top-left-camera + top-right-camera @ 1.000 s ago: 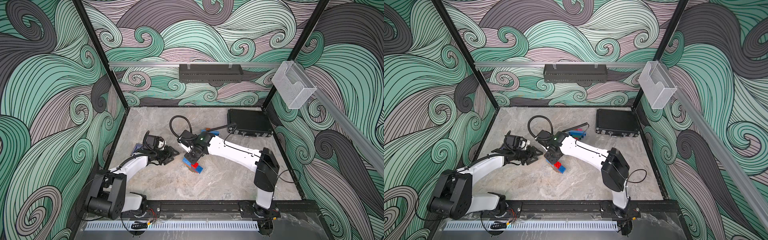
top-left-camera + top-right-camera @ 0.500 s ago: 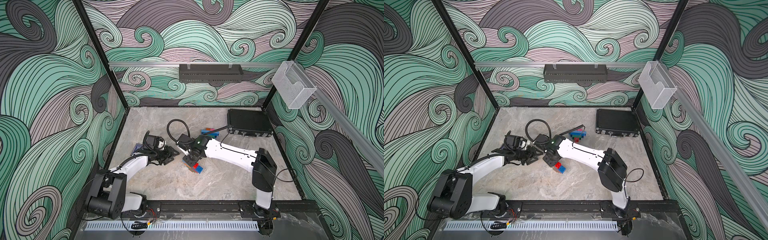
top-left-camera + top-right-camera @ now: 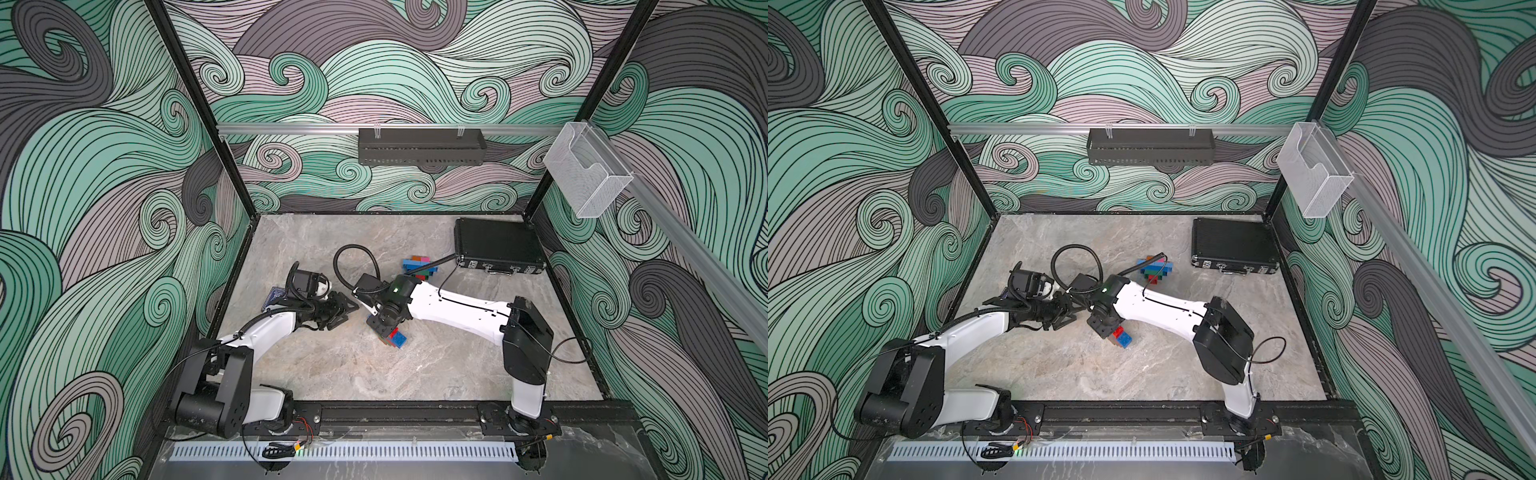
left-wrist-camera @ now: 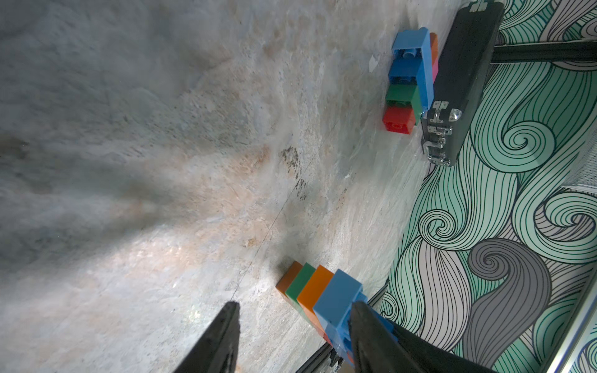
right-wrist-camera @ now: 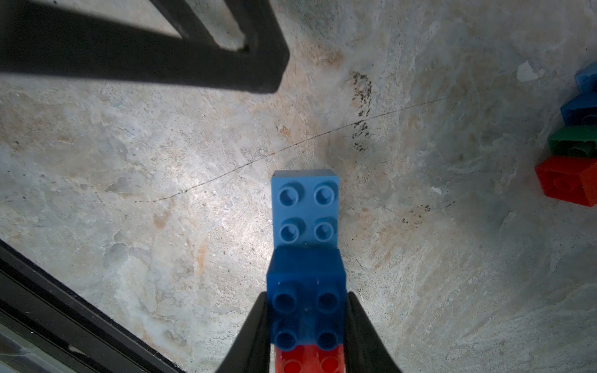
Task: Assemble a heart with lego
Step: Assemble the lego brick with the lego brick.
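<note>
**Heart in two pieces: right claw at one, left claw free**

Your right claw (image 5: 307,310) is clamped narrow on the sides of a dark blue brick (image 5: 305,274), whose studs face the wrist camera. That brick is going onto a small stack (image 3: 394,337). A light blue brick (image 5: 305,206) steps out beyond the claw tips, and a red brick (image 5: 310,360) sits further back between the fingers. The left wrist view also shows orange and green layers in the stack. The stack stands on the surface (image 3: 374,374).

Your left claw (image 4: 294,303) is partly open with nothing between its fingers. It sits low, just beside the stack, and points toward it.

The rest of the lego is a larger cluster (image 3: 419,268) of light blue, dark blue, green, red, pink and orange bricks. It lies just beside the black case (image 3: 494,245), toward the back and well apart from the stack.

By the look of it you are mid-assembly: two sub-pieces are built but not yet joined. The next move likely calls for pressing the dark blue brick down onto the stack where it stands, then letting go. The left claw could brace the stack while you press the brick on. Line the studs up square before you push. An off-square press would probably skid the stack across the smooth surface.
</note>
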Motion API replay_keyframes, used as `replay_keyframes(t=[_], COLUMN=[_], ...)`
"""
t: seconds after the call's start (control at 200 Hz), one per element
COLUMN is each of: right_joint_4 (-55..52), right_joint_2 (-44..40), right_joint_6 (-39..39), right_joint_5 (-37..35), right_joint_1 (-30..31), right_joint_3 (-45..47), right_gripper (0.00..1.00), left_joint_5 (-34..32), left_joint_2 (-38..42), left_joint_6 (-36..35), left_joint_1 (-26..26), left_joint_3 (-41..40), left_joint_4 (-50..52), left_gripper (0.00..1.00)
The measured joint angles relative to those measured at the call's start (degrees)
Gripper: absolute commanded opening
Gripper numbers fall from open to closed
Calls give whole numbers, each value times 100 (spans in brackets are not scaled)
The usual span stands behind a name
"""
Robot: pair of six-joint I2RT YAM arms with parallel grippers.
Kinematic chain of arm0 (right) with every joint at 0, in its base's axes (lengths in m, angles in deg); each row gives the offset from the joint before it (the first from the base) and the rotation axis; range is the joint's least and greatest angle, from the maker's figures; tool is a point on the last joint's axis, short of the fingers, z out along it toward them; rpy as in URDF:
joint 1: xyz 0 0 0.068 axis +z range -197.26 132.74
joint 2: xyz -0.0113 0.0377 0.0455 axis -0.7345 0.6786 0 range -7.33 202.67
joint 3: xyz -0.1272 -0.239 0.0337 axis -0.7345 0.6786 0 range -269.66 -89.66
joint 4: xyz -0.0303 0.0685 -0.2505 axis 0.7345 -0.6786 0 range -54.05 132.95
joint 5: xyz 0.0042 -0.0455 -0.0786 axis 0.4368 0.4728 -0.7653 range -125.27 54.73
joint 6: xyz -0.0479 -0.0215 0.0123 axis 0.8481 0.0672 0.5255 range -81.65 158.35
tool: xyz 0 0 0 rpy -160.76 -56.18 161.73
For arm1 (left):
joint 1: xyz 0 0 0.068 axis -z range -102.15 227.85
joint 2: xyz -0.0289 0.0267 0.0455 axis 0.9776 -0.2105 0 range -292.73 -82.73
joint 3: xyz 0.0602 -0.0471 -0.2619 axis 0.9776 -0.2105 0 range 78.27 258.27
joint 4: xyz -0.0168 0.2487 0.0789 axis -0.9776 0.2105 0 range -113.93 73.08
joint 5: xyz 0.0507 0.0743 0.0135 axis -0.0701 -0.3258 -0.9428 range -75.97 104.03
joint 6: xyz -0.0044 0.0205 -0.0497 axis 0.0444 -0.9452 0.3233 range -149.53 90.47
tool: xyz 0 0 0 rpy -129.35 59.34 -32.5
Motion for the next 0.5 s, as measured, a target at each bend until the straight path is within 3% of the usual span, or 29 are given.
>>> replay_keyframes(t=[0.5], right_joint_4=[511], right_joint_2=[-258], right_joint_6=[109], right_joint_5=[70], right_joint_1=[-33], right_joint_3=[529], right_gripper=[24], left_joint_5=[31], left_joint_2=[0], left_joint_6=[22], left_joint_1=[0], left_joint_3=[-9], left_joint_4=[-39], left_gripper=[55])
